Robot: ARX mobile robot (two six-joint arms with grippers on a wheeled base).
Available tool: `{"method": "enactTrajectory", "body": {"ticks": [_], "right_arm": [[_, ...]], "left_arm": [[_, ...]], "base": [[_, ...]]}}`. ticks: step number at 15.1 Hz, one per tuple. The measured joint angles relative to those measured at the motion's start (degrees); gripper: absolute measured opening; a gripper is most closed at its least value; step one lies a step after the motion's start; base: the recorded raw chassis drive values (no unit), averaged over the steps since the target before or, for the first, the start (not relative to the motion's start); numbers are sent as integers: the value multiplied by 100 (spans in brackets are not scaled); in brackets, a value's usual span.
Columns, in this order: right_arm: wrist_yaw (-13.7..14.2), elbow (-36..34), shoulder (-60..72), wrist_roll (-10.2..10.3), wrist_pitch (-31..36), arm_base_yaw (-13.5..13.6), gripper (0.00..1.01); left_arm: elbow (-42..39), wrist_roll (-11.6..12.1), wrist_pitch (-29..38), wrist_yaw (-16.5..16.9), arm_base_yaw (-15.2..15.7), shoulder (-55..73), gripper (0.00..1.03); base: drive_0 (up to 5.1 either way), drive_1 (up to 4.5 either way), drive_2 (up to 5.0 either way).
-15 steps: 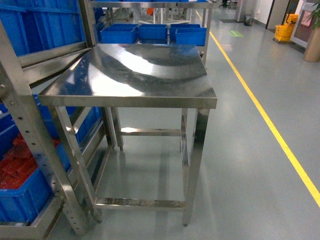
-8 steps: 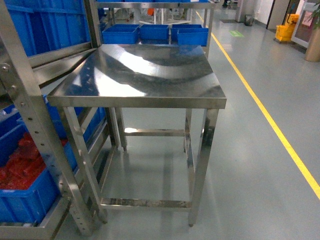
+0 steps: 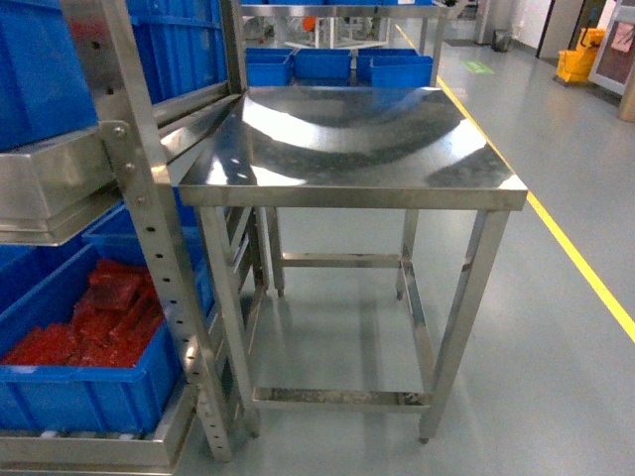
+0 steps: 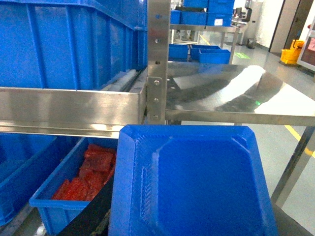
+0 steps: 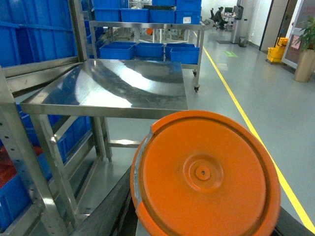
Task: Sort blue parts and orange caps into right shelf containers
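You're in the transport step: both arms look loaded and the base is closing on the shelving, nothing deposited yet.

Left wrist view: a blue square moulded plastic part (image 4: 197,182) fills the lower centre of the frame, flat face toward the camera, roughly as wide as tall so no clear long axis. The left fingers aren't visible behind it; cannot tell how they stand, though the part seems carried.

Right wrist view: a round orange plastic cap (image 5: 204,174) sits lower right, disc face to the camera and tilted slightly up-left, axis pointing at the lens. Right fingers hidden too; cannot tell their state.

Head view: neither arm shows. The bare stainless steel desk (image 3: 352,149) takes the centre. The steel shelf rack (image 3: 134,208) stands at left, with large bright-blue plastic crates (image 3: 89,382) on its tiers; the bottom-left crate holds a heap of small orange-red pieces (image 3: 94,322). More low blue bins (image 3: 322,64) sit at top centre behind the desk. A yellow floor line (image 3: 575,263) runs down the right side.

Next you need to square up to the rack, pick the matching crate for each item, and reach over a rim without clipping the upright post.
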Motion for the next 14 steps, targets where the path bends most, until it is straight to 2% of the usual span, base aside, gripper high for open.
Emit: {"method": "enactTrajectory", "body": {"ticks": [14], "right_arm": [[-2, 0, 0, 0, 20, 0, 44]], "left_arm": [[0, 0, 9, 0, 0, 0, 43]], "base": [[0, 433, -433]]}}
